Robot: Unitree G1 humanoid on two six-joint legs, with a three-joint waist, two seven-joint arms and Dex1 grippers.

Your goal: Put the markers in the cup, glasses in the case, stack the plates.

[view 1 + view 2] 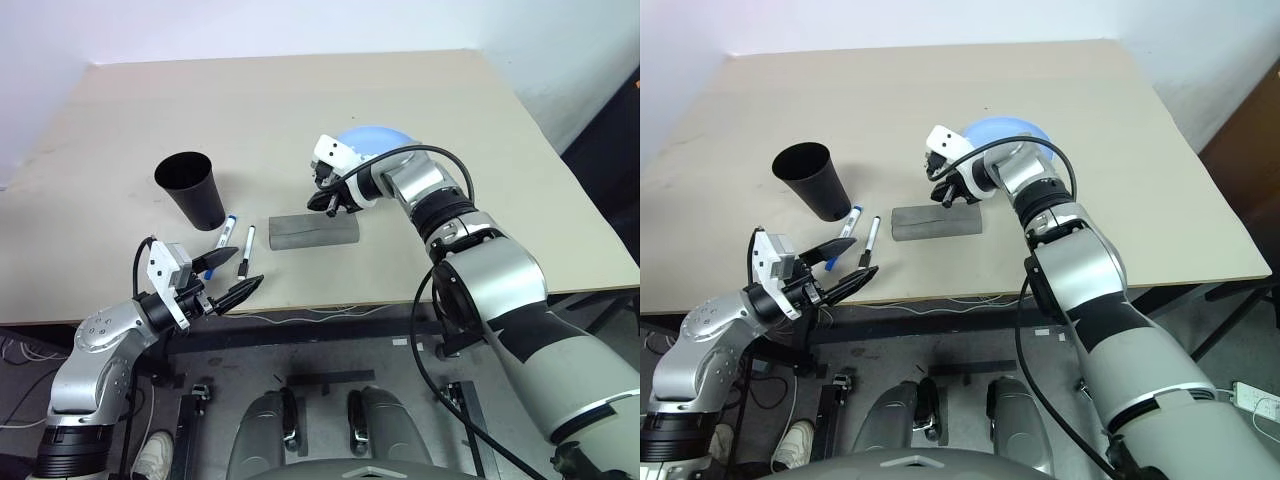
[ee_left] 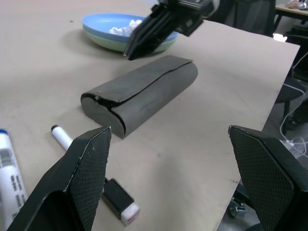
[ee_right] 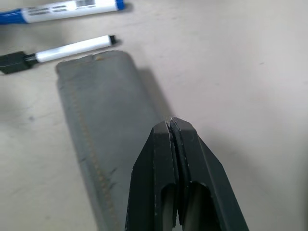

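Observation:
The grey case [image 1: 313, 230] lies closed at mid-table. My right gripper [image 1: 333, 207] hovers shut and empty just above its far right end, fingertips [image 3: 169, 124] pressed together. Behind it the light blue plate [image 2: 98, 21] rests on the mint green plate [image 2: 108, 44], with a small pale crumpled thing in it. Left of the case lie the blue-capped marker [image 1: 226, 232] and the black-capped marker [image 1: 246, 250], near the upright black cup [image 1: 190, 188]. Near the front edge, my left gripper [image 1: 250, 266] is open and empty, just short of the markers. The glasses are out of view.
The table's front edge [image 1: 330, 295] runs close behind the left gripper. Wide bare tabletop lies beyond the cup and plates. A cable loops from the right wrist over the arm.

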